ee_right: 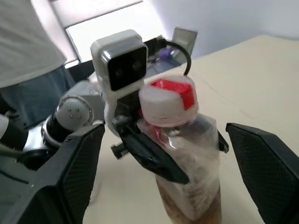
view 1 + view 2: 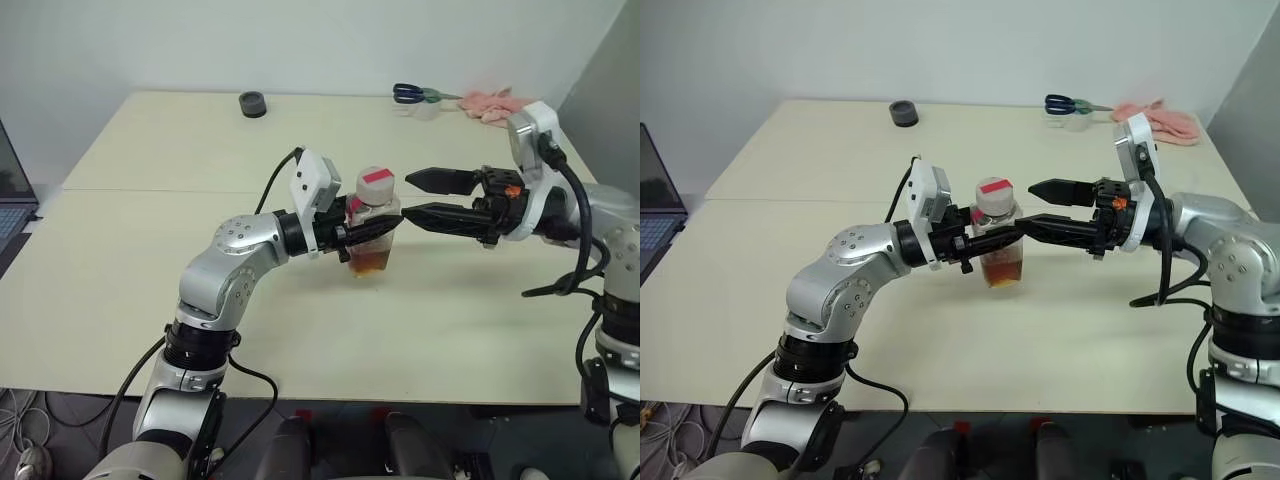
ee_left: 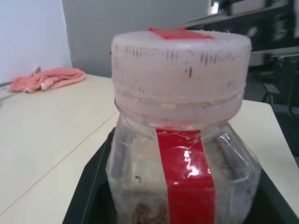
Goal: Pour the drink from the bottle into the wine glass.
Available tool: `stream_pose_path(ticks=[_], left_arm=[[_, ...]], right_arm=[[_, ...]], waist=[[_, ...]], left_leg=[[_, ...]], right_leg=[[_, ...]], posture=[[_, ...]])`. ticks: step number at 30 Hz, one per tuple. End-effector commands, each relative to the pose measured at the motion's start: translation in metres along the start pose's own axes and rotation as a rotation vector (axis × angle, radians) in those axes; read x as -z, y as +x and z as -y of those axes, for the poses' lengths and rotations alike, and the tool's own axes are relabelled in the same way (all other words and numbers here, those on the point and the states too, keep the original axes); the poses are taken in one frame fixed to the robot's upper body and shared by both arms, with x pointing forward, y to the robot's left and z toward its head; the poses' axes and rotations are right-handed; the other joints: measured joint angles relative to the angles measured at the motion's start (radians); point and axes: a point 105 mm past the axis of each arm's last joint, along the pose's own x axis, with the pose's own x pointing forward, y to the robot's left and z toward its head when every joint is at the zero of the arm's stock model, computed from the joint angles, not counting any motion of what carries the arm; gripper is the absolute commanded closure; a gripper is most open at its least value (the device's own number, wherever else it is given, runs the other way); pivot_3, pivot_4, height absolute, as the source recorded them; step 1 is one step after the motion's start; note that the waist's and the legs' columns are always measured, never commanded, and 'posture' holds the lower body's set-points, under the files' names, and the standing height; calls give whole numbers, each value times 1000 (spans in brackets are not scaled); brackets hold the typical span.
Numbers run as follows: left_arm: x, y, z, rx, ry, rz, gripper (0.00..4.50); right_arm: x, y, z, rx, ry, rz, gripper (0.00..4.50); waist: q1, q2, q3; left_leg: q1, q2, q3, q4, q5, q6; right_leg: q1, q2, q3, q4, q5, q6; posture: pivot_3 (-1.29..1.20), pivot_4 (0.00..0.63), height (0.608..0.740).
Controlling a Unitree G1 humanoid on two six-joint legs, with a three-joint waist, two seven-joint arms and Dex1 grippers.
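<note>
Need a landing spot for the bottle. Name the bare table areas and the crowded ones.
Bare: the table near the front edge, below both arms, and the wide stretch left of the bottle. Crowded: the far right corner, with scissors and pink cloth. A dark round object sits at the far edge.

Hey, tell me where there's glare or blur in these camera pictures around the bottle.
Left wrist view: a bright glare streak sits on the bottle's red label, and the background behind it is soft. Right wrist view: the window behind is blown out white, but the right gripper's near fingers look sharp. Head views: even lighting, with a soft shadow under the bottle on the table.
</note>
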Motion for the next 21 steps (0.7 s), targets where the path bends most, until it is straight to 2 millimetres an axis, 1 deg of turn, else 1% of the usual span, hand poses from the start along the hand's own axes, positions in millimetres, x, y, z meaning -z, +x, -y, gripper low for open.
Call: stream_pose_path(ticks=[1, 3, 6, 8, 15, 20, 21], left_arm=[[-18, 5, 0, 6, 60, 59, 2655], [-19, 7, -2, 5, 60, 63, 2655], [-20, 11, -5, 13, 65, 68, 2655], [-22, 14, -6, 25, 68, 73, 2655], [-23, 18, -6, 49, 72, 80, 2655], [-22, 16, -4, 48, 69, 73, 2655], [-22, 16, -4, 48, 70, 72, 2655]], right_arm=[[-11, 7, -9, 195, -96, 107, 19], [-13, 15, -12, 285, -123, 164, 19], [-13, 26, -15, 345, -143, 198, 19], [-11, 29, -15, 375, -165, 201, 19], [-12, 34, -16, 384, -206, 209, 19], [-12, 37, -17, 357, -233, 203, 19], [-11, 37, -18, 349, -235, 201, 187]], waist=[[-6, 0, 0], [-8, 0, 0], [-6, 0, 0], [-6, 0, 0], [-7, 0, 0], [-8, 0, 0], [-8, 0, 0]], left_leg=[[0, 0, 0, 0, 0, 0], [1, 0, 1, 0, 1, 2], [1, -1, 0, 0, 5, 2], [2, -1, 0, 0, 7, 2], [1, -1, -1, -2, 10, 0], [1, -1, -1, -2, 10, 0], [1, -1, -1, -2, 10, 0]], right_leg=[[0, 1, 0, 0, 0, 0], [0, 2, 1, 1, 0, 0], [0, 3, 0, 2, 2, 0], [1, 3, -2, 2, 3, 0], [2, 9, -7, 2, 6, -4], [1, 9, -7, 2, 6, -5], [1, 9, -7, 2, 6, -5]], posture=[[0, 150, 740], [0, 150, 740], [0, 150, 740], [0, 150, 740], [0, 150, 740], [0, 150, 740], [0, 150, 740]])
